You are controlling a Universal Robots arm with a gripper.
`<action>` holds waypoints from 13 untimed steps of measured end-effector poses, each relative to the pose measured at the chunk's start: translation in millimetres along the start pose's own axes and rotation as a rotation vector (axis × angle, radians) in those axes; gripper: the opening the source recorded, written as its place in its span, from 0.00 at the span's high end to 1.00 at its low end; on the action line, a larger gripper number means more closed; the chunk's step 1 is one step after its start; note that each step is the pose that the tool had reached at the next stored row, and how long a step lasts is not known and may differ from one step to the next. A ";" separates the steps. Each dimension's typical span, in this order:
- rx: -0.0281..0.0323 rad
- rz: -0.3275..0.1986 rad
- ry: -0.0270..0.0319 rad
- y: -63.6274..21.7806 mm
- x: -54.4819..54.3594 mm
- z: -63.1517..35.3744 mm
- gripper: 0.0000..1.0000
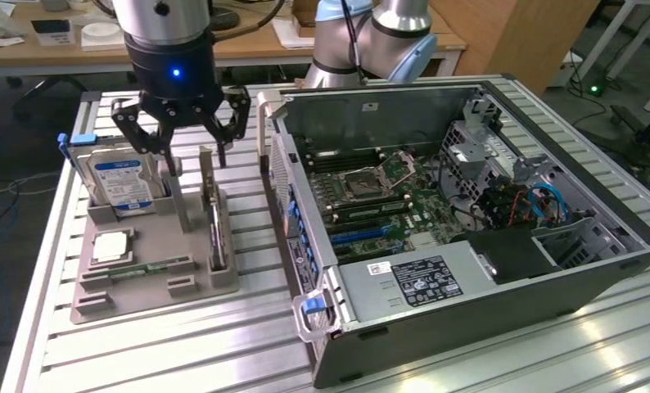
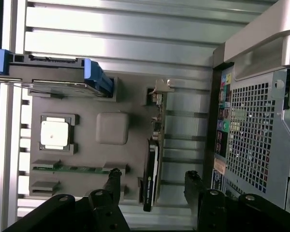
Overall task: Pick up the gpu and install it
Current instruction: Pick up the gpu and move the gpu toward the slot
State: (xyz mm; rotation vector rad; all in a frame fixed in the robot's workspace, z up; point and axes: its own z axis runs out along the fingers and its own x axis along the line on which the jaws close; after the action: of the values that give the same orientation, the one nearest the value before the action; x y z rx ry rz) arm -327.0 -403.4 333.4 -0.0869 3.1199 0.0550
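The gpu [image 1: 211, 214] stands on its edge in a slot of the grey holder tray [image 1: 183, 237], a thin dark card with a pale metal bracket [image 2: 160, 91] at one end. My gripper [image 1: 191, 154] hangs open just above it, one finger on each side of the card's line. In the wrist view the gpu [image 2: 152, 169] runs between my two black fingertips [image 2: 115, 175], and my gripper [image 2: 153, 177] straddles it without touching. Nothing is held.
A silver hard drive [image 1: 123, 184] with a blue label stands in the tray beside the gpu. A processor [image 1: 112, 246] lies flat and a green memory stick [image 1: 151, 268] stands on its edge nearer the front. The open computer case [image 1: 456, 205] lies at the exterior view's right, motherboard [image 1: 369, 217] exposed.
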 end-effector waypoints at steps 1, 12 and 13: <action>0.0000 0.000 0.0000 -0.1 -0.8 1.6 0.35; 0.0015 0.051 -0.0106 -4.7 -1.2 17.9 0.35; 0.0016 0.052 -0.0112 -5.3 -1.2 19.3 0.35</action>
State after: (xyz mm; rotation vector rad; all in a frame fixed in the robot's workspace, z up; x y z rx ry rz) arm -325.2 -407.9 314.0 -0.0048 3.1108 0.0537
